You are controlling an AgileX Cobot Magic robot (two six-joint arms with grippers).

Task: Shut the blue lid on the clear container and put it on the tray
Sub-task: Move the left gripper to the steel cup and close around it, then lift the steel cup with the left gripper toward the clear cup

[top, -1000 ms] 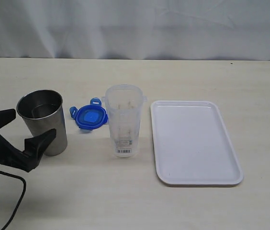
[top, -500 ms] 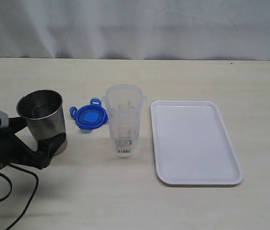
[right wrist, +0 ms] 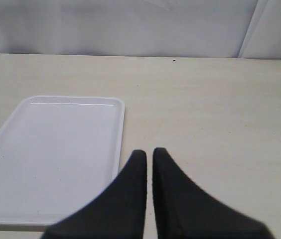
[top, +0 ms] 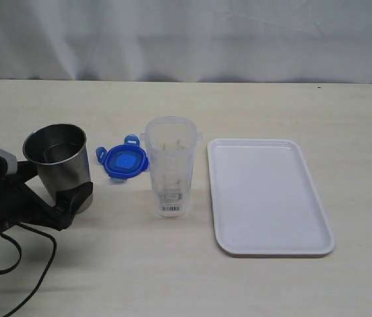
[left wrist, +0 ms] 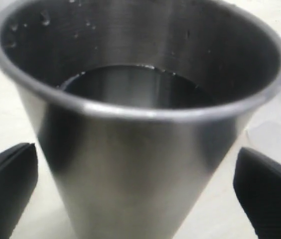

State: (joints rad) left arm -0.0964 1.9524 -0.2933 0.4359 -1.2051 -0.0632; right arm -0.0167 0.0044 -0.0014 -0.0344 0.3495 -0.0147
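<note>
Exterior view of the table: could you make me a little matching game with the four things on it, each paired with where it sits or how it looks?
Things
1. steel cup
2. blue lid
3. clear container
4. tray

Descriptions
A. white and flat, farthest right in the exterior view
B. standing upright, open-topped, with a barcode label near its base
C. standing between the open fingers of the left gripper
D. lying flat, between things 1 and 3

Pairs: 1-C, 2-D, 3-B, 4-A
</note>
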